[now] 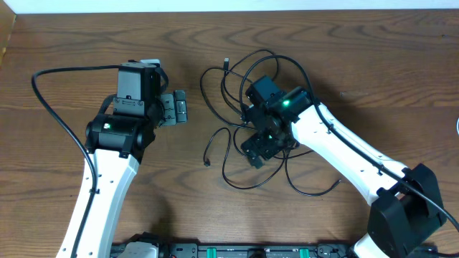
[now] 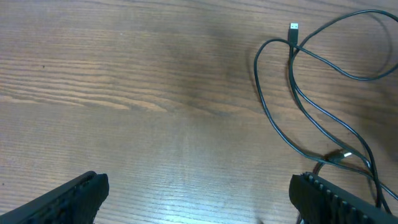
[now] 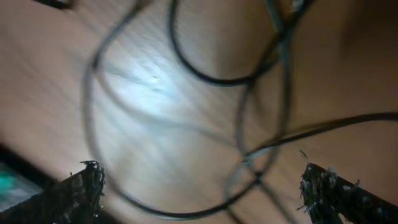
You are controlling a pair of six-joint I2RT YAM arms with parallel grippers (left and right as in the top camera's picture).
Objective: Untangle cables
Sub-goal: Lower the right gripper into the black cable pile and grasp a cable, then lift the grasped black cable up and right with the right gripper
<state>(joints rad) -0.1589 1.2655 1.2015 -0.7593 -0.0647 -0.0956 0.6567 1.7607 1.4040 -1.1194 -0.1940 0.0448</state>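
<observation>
Nearest, the right gripper (image 3: 200, 177) hangs spread and empty above the thin black looped cables (image 3: 217, 81), which lie tangled mid-table, right of centre. The left gripper (image 2: 198, 186), likewise spread and empty, hovers over the bare brown wooden table (image 1: 344, 43). Picking one free strand to grasp looks like the next move. Blur hides the crossings, and no white cord shows.

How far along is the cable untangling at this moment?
Done: nothing visible; the cables cross over one another in one tangle. In hand: the right gripper hangs open over the tangle, gripping nothing; the left gripper is open over the table beside it. Left: pulling every cord apart.
</observation>
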